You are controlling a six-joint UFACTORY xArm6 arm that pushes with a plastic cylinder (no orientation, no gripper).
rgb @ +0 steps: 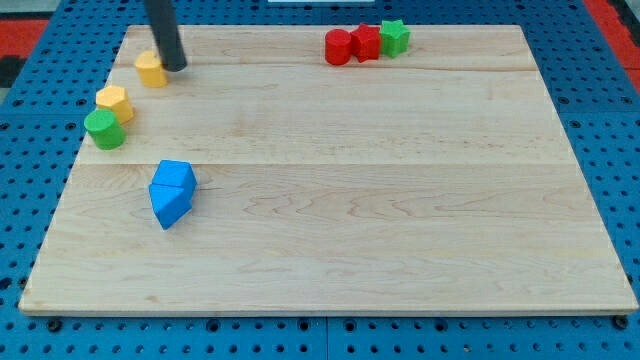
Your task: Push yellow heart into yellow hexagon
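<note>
Moving at the view's top left, my tip (176, 68) touches the right side of the yellow heart (151, 69); I have no jaws, only this rod. Just below-left sits the yellow hexagon (114, 101), seemingly touching a green cylinder (104, 130). Two blue blocks (171, 192) lie lower, shapes unclear.

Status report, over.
My tip touching yellow heart, its right side. Yellow hexagon below-left, beside green block. Path clear.
</note>
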